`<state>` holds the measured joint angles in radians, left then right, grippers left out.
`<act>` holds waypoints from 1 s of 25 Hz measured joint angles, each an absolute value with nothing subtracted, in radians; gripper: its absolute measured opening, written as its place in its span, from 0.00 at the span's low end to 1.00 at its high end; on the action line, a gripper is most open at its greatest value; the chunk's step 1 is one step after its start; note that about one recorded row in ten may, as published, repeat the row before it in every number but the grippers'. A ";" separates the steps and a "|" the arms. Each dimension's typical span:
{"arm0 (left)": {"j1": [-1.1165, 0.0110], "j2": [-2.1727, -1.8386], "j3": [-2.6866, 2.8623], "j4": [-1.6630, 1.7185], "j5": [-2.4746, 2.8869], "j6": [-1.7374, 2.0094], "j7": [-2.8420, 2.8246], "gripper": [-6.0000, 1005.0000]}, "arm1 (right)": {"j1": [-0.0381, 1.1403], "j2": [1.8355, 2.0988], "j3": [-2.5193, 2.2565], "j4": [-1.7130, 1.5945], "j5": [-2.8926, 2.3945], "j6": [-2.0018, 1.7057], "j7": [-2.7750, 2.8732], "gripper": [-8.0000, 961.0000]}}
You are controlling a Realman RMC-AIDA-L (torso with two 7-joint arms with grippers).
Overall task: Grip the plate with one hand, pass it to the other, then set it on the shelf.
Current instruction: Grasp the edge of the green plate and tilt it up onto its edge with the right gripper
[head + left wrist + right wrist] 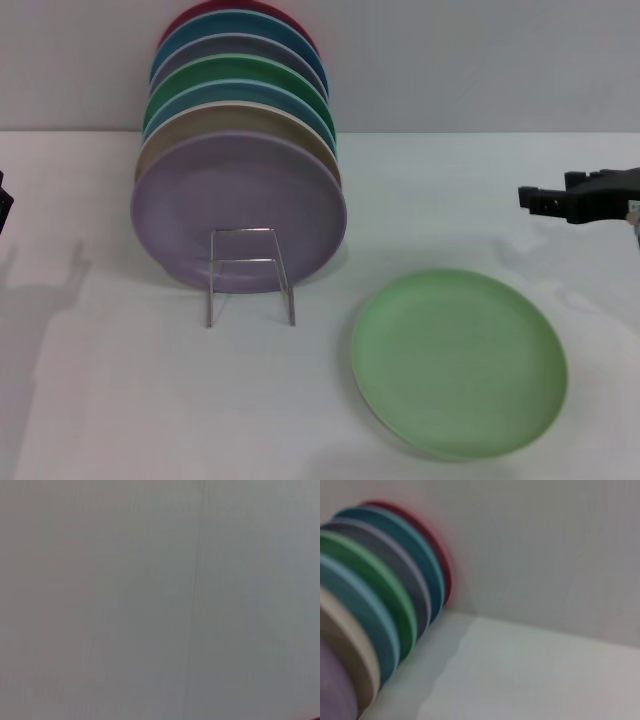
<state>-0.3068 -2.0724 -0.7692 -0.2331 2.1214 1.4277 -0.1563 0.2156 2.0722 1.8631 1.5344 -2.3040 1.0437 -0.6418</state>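
Observation:
The pale mint-green plate (459, 361) lies flat on the white table, front right in the head view. The shelf (249, 276), a thin silvery wire rack, stands left of it with its small front loop bare. My right gripper (532, 198) hovers at the right edge, above and behind the plate, apart from it. My left gripper (3, 203) shows only as a dark sliver at the far left edge. The left wrist view shows only a blank grey surface.
Several plates stand on edge in the rack: a lilac one (240, 212) in front, then beige, blue, emerald green (240, 78), grey, teal and red at the back. They also show in the right wrist view (375, 605). A pale wall is behind.

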 joint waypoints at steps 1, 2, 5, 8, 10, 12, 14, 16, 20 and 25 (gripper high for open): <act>-0.308 -2.072 -0.770 -0.233 2.121 1.428 -0.156 0.82 | 0.237 2.072 1.892 1.543 -2.323 1.103 -0.632 0.70; -0.310 -2.072 -0.772 -0.233 2.122 1.427 -0.156 0.82 | 0.290 2.071 1.941 1.535 -2.360 1.213 -0.616 0.70; -0.315 -2.072 -0.772 -0.233 2.121 1.427 -0.156 0.82 | 0.341 2.070 1.977 1.509 -2.394 1.297 -0.601 0.70; -0.317 -2.072 -0.772 -0.233 2.122 1.425 -0.156 0.81 | 0.402 2.068 2.013 1.466 -2.440 1.378 -0.583 0.70; -0.318 -2.072 -0.772 -0.233 2.122 1.422 -0.157 0.81 | 0.439 2.068 2.027 1.438 -2.468 1.418 -0.567 0.70; -0.319 -2.072 -0.774 -0.235 2.121 1.418 -0.159 0.81 | 0.480 2.060 2.035 1.395 -2.501 1.455 -0.537 0.70; -0.319 -2.072 -0.774 -0.236 2.122 1.416 -0.162 0.81 | 0.491 2.056 2.036 1.381 -2.508 1.464 -0.527 0.70; -0.319 -2.072 -0.775 -0.235 2.122 1.415 -0.164 0.81 | 0.511 2.050 2.036 1.357 -2.523 1.472 -0.510 0.70; -0.319 -2.074 -0.776 -0.234 2.122 1.403 -0.164 0.81 | 0.546 2.043 2.037 1.301 -2.554 1.478 -0.482 0.70; -0.321 -2.074 -0.787 -0.239 2.121 1.378 -0.165 0.81 | 0.568 2.041 2.037 1.234 -2.558 1.479 -0.474 0.70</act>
<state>-0.3213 -2.0740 -0.7868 -0.2393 2.1214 1.3784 -0.1650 0.5679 2.0411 2.0373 1.2342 -2.5577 1.4791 -0.4741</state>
